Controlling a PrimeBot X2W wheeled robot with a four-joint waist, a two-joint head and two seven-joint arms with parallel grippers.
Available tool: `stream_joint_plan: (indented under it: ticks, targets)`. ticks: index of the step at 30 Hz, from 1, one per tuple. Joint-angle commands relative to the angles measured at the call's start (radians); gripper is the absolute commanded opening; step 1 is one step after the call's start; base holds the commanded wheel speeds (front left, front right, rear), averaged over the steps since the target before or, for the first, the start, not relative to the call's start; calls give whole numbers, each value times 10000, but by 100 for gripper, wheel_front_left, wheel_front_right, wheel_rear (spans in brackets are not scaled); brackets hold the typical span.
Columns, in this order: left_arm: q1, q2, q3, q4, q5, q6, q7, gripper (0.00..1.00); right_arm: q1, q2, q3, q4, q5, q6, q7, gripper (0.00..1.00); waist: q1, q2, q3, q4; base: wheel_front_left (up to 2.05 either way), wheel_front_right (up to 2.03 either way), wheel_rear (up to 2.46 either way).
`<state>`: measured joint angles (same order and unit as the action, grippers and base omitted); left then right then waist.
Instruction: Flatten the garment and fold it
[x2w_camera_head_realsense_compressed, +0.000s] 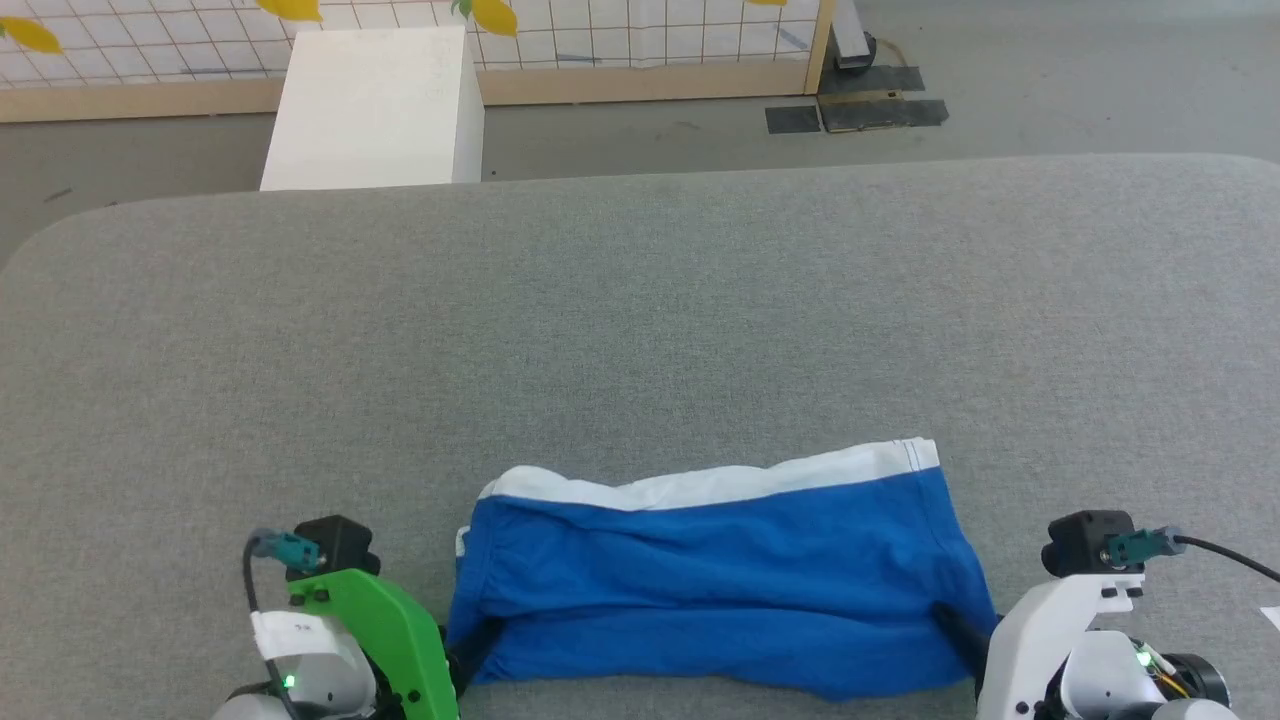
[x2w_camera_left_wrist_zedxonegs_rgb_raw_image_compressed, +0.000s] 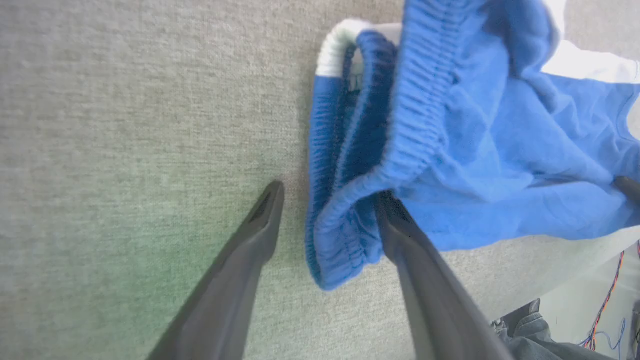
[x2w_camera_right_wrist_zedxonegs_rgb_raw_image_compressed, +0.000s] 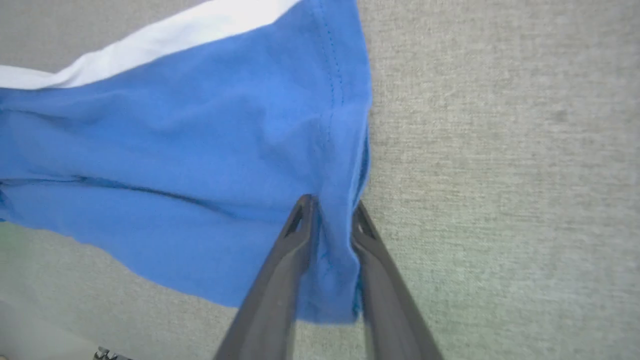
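The garment (x2w_camera_head_realsense_compressed: 715, 570), bright blue shorts with a white stripe along the far edge, lies folded lengthwise on the grey table (x2w_camera_head_realsense_compressed: 640, 320) near its front edge. My left gripper (x2w_camera_head_realsense_compressed: 470, 655) is at the garment's left end. In the left wrist view the left gripper (x2w_camera_left_wrist_zedxonegs_rgb_raw_image_compressed: 328, 196) stands wide open, and the gathered waistband (x2w_camera_left_wrist_zedxonegs_rgb_raw_image_compressed: 350, 220) lies loose between its fingers. My right gripper (x2w_camera_head_realsense_compressed: 950, 620) is at the right end. In the right wrist view the right gripper (x2w_camera_right_wrist_zedxonegs_rgb_raw_image_compressed: 331, 206) has its fingers a little apart, with the hem fold (x2w_camera_right_wrist_zedxonegs_rgb_raw_image_compressed: 332, 260) lying in the gap.
A white box (x2w_camera_head_realsense_compressed: 375, 105) stands on the floor beyond the table's far edge, in front of a wood-framed grid panel (x2w_camera_head_realsense_compressed: 640, 45). Bare grey tabletop stretches beyond and to both sides of the garment. Coloured wires (x2w_camera_left_wrist_zedxonegs_rgb_raw_image_compressed: 617, 295) hang past the table's near edge.
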<state>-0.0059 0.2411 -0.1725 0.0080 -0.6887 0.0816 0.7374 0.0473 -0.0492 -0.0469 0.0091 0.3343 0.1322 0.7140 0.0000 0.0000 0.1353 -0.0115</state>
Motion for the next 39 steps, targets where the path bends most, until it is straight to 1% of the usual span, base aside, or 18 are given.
stream_joint_plan:
  ticks: [1,5,7,9,12,14,15,16,19,20,23,25,27,29,31,39]
  targets:
    - [236,-16,99,-23,-128,79,-43,100,74,-14,25,62,155,-15,-118,100,0,0,-16,7,0,0,0]
    - [445,-25,499,-483,-605,130,-7,100,101,-13,-58,-165,502,-15,-229,100,0,0,-100,24,0,0,0]
    - [562,-16,894,-921,-910,201,-98,100,111,-12,-247,-420,886,-15,-194,100,0,0,-137,17,0,0,0]
    - [622,-14,1300,-1274,-1109,294,-299,100,68,-12,-445,-620,937,-15,-73,100,0,0,-152,22,0,0,0]
    - [576,24,1839,-1582,-1159,308,-859,100,-129,-12,-754,-824,961,-15,147,100,0,0,-128,44,0,0,0]
    - [410,33,2213,-1715,-943,217,-1678,100,-349,-24,-865,-862,896,-15,345,100,0,0,-88,52,0,0,0]
    - [271,-58,2447,-1726,-840,173,-2274,100,-488,-87,-863,-845,845,-15,460,100,0,0,-53,65,0,0,0]
    - [166,-70,2547,-1695,-700,63,-2719,100,-599,-135,-850,-817,811,-15,545,100,0,0,-28,78,0,0,0]
    - [-192,-35,2697,-1341,-55,-460,-4363,100,-1033,-350,-702,-567,817,-15,857,100,0,0,117,133,0,0,0]
    - [-278,24,2645,-1186,196,-651,-4802,100,-1152,-435,-633,-458,816,-15,937,100,0,0,151,154,0,0,0]
    - [-613,73,2567,-783,1091,-1144,-6692,100,-1499,-692,-380,-3,859,-15,1274,100,0,0,292,248,0,0,0]
    - [-753,68,2459,-525,1628,-1327,-7797,100,-1643,-835,-142,274,871,-15,1549,100,0,0,364,315,0,0,0]
    - [-848,56,2325,-253,2063,-1425,-8667,100,-1746,-918,113,513,933,-15,1839,100,0,0,430,374,0,0,0]
    - [-903,70,2177,-1,2415,-1489,-9255,100,-1864,-977,345,717,978,-15,2005,100,0,0,477,418,0,0,0]
    - [-930,71,2059,182,2666,-1534,-9553,100,-1981,-973,613,919,1027,-15,2126,100,0,0,522,444,0,0,0]
    - [-952,-140,1893,572,2938,-1621,-9894,100,-2565,-1007,1652,1653,1131,-15,2050,100,0,0,670,536,0,0,0]
